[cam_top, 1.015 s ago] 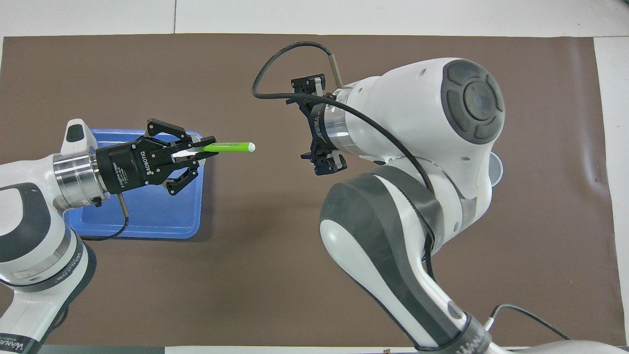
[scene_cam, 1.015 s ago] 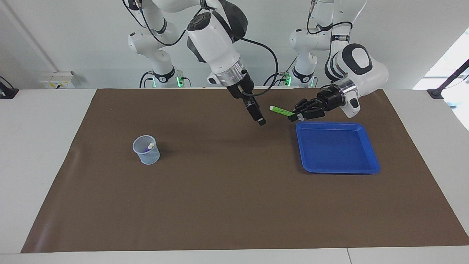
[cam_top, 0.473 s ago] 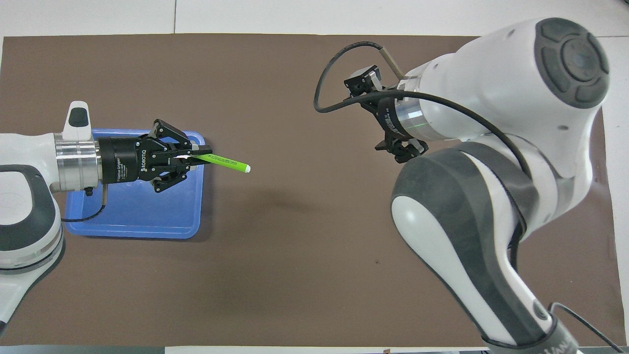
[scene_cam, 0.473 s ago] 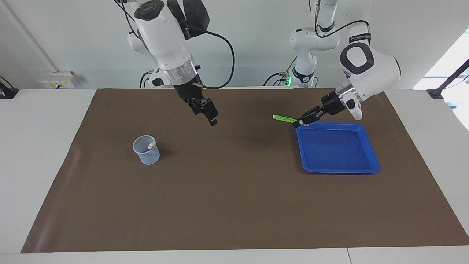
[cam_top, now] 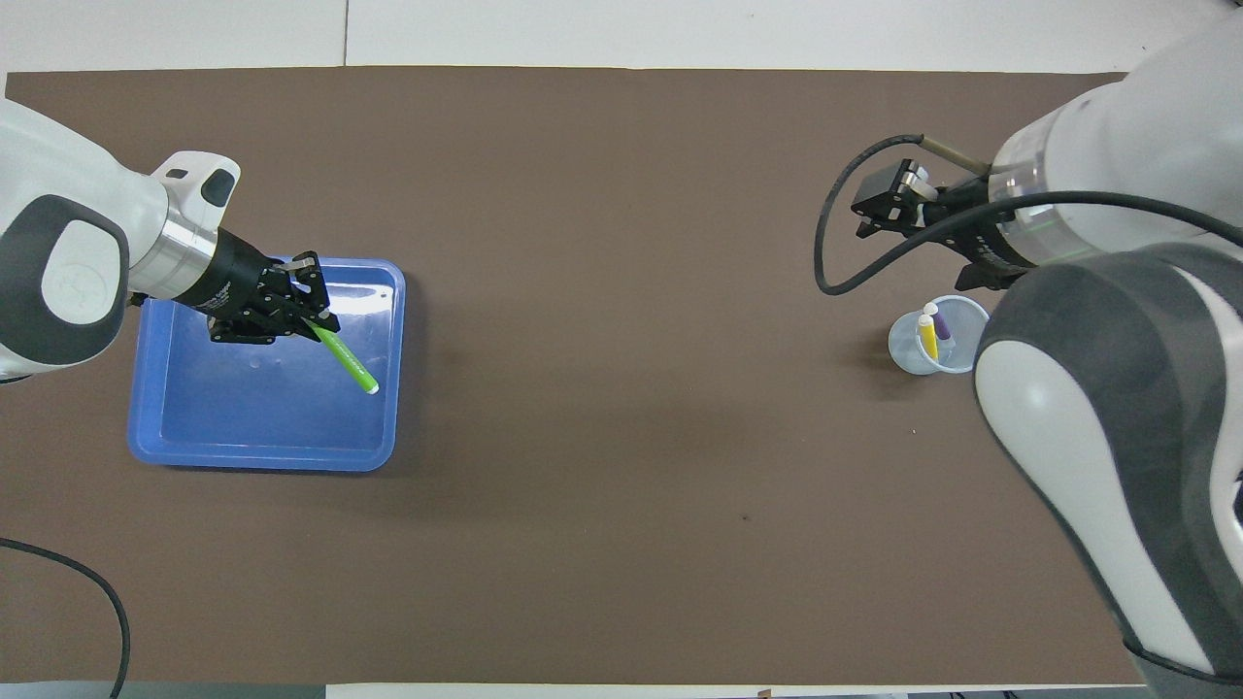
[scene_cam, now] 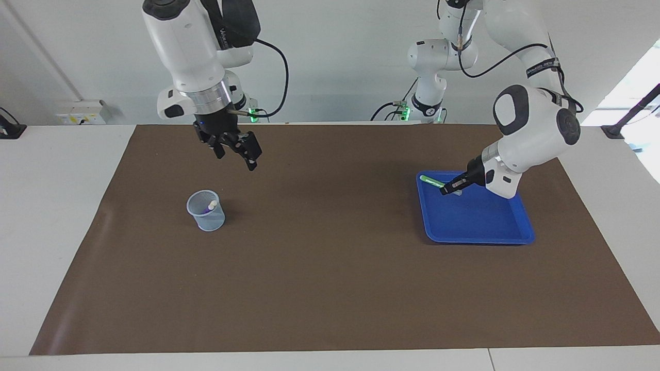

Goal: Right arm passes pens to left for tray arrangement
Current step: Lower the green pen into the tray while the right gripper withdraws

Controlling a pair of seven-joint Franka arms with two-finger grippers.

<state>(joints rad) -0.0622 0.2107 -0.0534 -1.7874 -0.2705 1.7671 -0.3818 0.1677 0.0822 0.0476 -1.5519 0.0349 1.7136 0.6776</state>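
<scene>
Left gripper [scene_cam: 447, 189], clamped on one end of the green pen [scene_cam: 432, 180], hangs low over the blue tray [scene_cam: 479, 234]; the pen's long axis slants toward the tray corner nearest the robots and table centre. Right gripper [scene_cam: 238, 151], jaws apart and empty, hovers near the cup [scene_cam: 205, 210] holding the remaining pens, well apart from the tray.

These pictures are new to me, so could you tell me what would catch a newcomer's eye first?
The bright green pen, gripped by the shut left gripper, slants down over the blue tray at the left arm's end. At the right arm's end, the open right gripper hangs off to one side of the pale cup holding the remaining pens.
</scene>
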